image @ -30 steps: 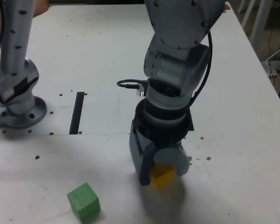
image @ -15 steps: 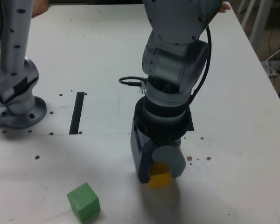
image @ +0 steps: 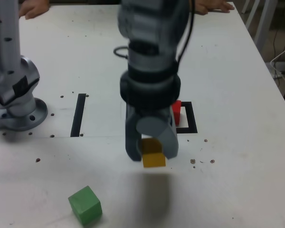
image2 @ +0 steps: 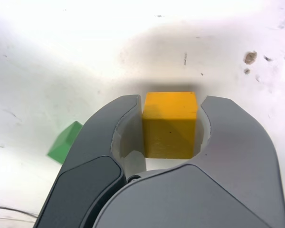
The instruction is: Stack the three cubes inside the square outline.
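Note:
My gripper (image: pixel 151 153) is shut on the yellow cube (image: pixel 153 155), which hangs clear of the white table with its shadow below it. In the wrist view the yellow cube (image2: pixel 169 124) sits squarely between both grey fingers (image2: pixel 109 128) of the gripper (image2: pixel 169 111). The red cube (image: pixel 176 112) rests inside the black square outline (image: pixel 190 121), partly hidden behind my arm. The green cube (image: pixel 85 204) lies on the table near the front, to the exterior view's left of the gripper, and its corner (image2: pixel 65 143) shows in the wrist view.
A straight black strip (image: pixel 78 114) lies on the table left of my arm in the exterior view. The arm's grey base (image: pixel 15 97) stands at the far left. A person's hands (image: pixel 33 8) rest at the table's far edge. Small dark specks (image: pixel 202 160) dot the table.
The jaws closed on the yellow cube and lifted it off the table. The arm swung up and toward the exterior view's left, uncovering the red cube in the outline.

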Robot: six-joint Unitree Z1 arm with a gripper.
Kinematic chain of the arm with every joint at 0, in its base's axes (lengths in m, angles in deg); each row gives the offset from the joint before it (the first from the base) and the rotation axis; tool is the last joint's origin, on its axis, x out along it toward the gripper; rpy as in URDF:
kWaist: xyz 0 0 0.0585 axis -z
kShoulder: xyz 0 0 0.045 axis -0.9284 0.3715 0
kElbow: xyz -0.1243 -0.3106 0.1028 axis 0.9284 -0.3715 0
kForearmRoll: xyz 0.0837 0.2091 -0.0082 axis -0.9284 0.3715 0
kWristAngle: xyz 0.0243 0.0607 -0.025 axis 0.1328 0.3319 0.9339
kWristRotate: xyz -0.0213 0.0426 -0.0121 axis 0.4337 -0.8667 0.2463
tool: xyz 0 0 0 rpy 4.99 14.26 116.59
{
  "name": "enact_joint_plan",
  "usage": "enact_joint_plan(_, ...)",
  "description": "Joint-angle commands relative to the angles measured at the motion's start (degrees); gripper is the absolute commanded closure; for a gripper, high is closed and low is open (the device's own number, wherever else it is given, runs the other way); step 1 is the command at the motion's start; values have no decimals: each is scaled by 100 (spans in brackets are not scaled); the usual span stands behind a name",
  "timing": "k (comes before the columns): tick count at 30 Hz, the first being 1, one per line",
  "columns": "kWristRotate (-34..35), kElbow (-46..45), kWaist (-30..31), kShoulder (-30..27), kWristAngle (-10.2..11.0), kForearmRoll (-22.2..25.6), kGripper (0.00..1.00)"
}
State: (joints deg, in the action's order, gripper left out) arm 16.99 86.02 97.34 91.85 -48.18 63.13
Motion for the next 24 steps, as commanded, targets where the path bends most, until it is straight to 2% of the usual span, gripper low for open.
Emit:
enact_joint_plan(1, -178, 41, -32, -95, 21, 99, 68)
enact_joint_plan(11, -855, 353, -394, -242, 120, 590, 71)
enact_joint_plan(24, -1953, 648, -1418, -79, 530, 702, 72)
